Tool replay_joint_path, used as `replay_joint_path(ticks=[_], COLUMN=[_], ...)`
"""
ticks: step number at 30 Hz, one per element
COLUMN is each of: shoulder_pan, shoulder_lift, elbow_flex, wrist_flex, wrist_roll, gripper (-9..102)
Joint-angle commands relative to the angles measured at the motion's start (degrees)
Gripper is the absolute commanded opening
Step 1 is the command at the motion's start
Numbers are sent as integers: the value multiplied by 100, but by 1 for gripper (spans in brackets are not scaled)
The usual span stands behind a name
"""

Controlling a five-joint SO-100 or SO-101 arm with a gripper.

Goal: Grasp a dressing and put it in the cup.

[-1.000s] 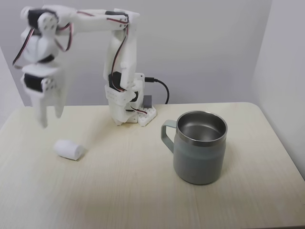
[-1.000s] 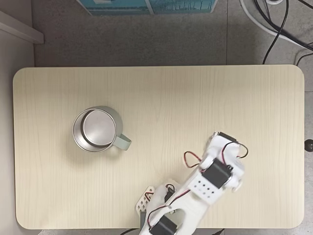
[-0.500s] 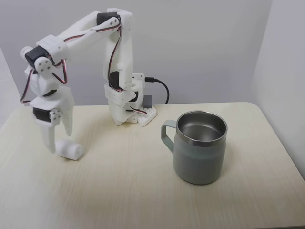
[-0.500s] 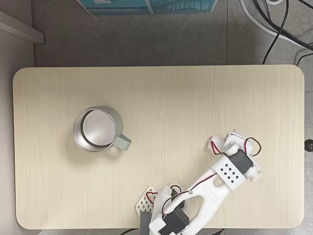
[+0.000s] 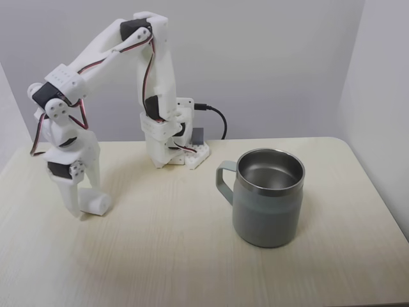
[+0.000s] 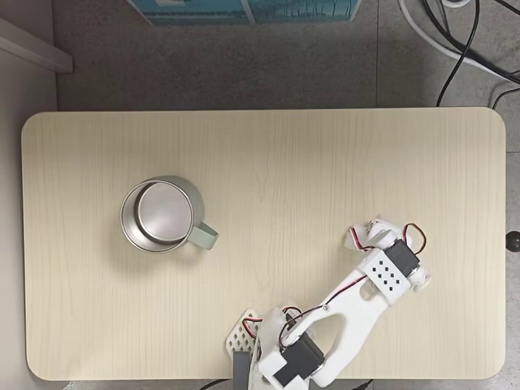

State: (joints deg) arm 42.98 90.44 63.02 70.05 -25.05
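While the cup (image 5: pixel 268 198) stands nearest the camera in a fixed view, upright and holding nothing that shows, the step in hand is the grasp farther back on the table (image 5: pixel 172 256). There the gripper (image 5: pixel 86 206) is down at the tabletop with its fingers set around the dressing (image 5: pixel 96 203), which lies on its side well apart from the cup. Whether the fingers already press it I cannot tell. Next, I judge, comes closing firmly, lifting, and carrying across to the cup's mouth. From above, the arm (image 6: pixel 370 284) only partly covers the dressing and the fingertips.
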Motion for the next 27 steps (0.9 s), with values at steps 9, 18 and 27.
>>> replay_joint_path(ticks=[9, 18, 27], shoulder_pan=[-229, -255, -475], shoulder_lift=[70, -501, -1336], elbow_flex=[-97, -26, 993], wrist_flex=[-167, 132, 1441], wrist_roll=[-53, 114, 448], gripper=[0, 0, 0])
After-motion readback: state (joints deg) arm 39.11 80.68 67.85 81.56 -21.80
